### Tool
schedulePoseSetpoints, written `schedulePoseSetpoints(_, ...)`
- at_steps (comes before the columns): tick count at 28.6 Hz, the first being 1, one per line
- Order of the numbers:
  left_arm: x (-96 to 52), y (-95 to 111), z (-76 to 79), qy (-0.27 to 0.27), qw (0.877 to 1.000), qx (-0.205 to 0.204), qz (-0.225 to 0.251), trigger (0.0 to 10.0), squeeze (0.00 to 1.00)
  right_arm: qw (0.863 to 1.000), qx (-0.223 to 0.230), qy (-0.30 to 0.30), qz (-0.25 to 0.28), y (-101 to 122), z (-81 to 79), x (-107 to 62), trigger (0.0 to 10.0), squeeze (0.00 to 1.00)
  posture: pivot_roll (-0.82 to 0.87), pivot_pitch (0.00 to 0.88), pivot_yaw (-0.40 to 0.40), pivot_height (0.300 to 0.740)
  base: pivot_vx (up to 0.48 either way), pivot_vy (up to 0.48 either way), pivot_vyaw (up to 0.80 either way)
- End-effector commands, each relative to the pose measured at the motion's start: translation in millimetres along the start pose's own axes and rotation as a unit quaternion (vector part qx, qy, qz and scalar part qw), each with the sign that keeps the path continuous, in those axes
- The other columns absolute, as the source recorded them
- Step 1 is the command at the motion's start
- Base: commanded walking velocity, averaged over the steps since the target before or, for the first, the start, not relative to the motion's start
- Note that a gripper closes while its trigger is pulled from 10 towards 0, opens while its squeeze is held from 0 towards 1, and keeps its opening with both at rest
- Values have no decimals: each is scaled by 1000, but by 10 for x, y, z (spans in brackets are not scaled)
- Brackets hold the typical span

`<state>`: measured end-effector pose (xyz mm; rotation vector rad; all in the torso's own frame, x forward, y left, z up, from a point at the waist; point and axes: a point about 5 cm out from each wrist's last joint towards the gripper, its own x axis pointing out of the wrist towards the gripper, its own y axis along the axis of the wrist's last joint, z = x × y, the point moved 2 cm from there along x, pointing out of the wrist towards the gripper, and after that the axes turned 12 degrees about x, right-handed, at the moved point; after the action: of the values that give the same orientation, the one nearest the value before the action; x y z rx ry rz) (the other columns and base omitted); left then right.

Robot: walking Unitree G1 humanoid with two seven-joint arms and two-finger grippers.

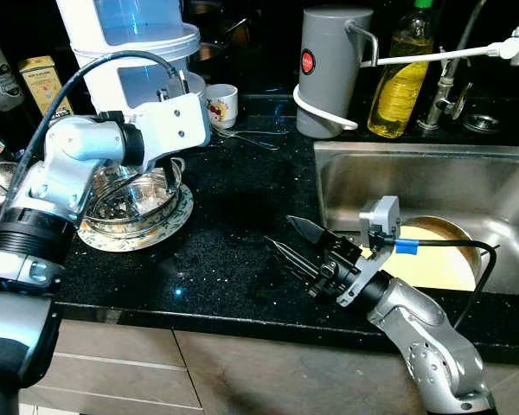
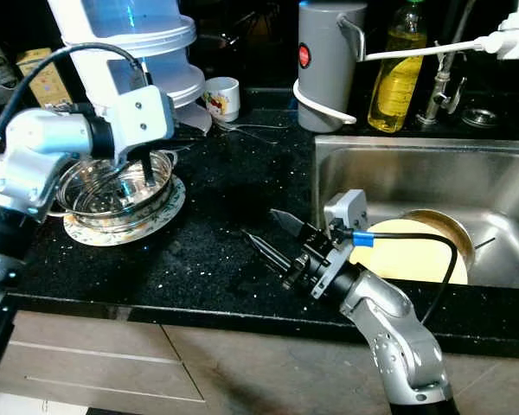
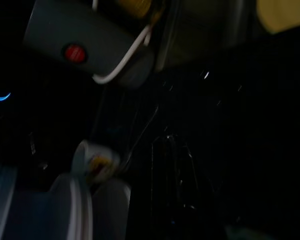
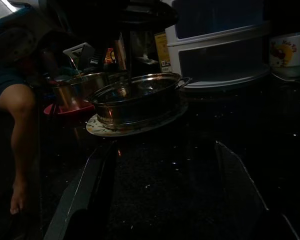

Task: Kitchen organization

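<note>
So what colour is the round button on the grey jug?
Red; the grey plastic jug's round button shows best in the left eye view.

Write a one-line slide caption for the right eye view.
Left claw reaches over steel bowl on plate; open right claw hovers over counter.

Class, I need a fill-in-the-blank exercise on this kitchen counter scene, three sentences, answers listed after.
1. The steel bowl sits on a ____.
2. The yellow plate lies in the ____.
3. The right hand hovers open over the black ____.

Answers: plate; sink; counter
</note>
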<state>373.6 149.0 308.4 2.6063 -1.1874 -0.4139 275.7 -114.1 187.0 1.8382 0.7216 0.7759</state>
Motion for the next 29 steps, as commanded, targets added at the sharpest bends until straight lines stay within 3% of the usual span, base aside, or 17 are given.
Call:
schedulePoseSetpoints(1, -25, -53, 43, -8, 1000, 7, -23, 0, 0, 1000, -1, 5, 1, -5, -16, 32, 10000, 0, -70, 0, 8, 740, 0, 0, 0)
schedulePoseSetpoints(3, -29, -79, 57, -4, 999, 5, -34, 157, 0, 1000, -1, 5, 1, -6, -14, 34, 10000, 0, -66, 0, 5, 740, 0, 0, 0)
schedulePoseSetpoints(10, -12, -168, 218, -1, 996, -77, -35, 1922, 0, 1000, -1, 6, 0, -16, -14, 42, 10000, 0, -63, 0, 5, 740, 0, 0, 0)
schedulePoseSetpoints(12, 8, -191, 336, -14, 994, -103, -34, 2588, 0, 1000, -1, 6, 0, -16, -13, 43, 10000, 0, -64, 0, 5, 740, 0, 0, 0)
schedulePoseSetpoints(15, 20, -205, 410, -21, 993, -111, -36, 2824, 0, 1000, -2, 5, 0, -15, -12, 43, 10000, 0, -68, 0, 6, 740, 0, 0, 0)
schedulePoseSetpoints(18, 27, -210, 440, -19, 992, -115, -37, 3686, 0, 1000, -2, 4, -1, -14, -10, 38, 10000, 0, -67, 0, 5, 740, 0, 0, 0)
schedulePoseSetpoints(19, 27, -214, 428, -6, 991, -125, -38, 10000, 235, 1000, -3, 4, -1, -13, -8, 34, 10000, 0, -67, 0, 5, 740, 0, 0, 0)
schedulePoseSetpoints(21, 26, -216, 418, 0, 991, -129, -38, 10000, 235, 1000, -4, 3, -1, -12, -8, 34, 10000, 0, -67, 0, 5, 740, 0, 0, 0)
schedulePoseSetpoints(22, 22, -217, 407, 3, 990, -132, -39, 10000, 1000, 1000, -4, 3, 0, -12, -8, 33, 10000, 0, -66, 0, 6, 740, 0, 0, 0)
schedulePoseSetpoints(28, 5, -204, 346, 18, 992, -119, -47, 10000, 1000, 1000, -4, 4, 0, -10, -9, 33, 10000, 0, -66, 0, 4, 740, 0, 0, 0)
schedulePoseSetpoints(29, -1, -195, 325, 21, 992, -114, -48, 10000, 710, 1000, -4, 4, 0, -10, -9, 33, 10000, 0, -67, 0, 4, 740, 0, 0, 0)
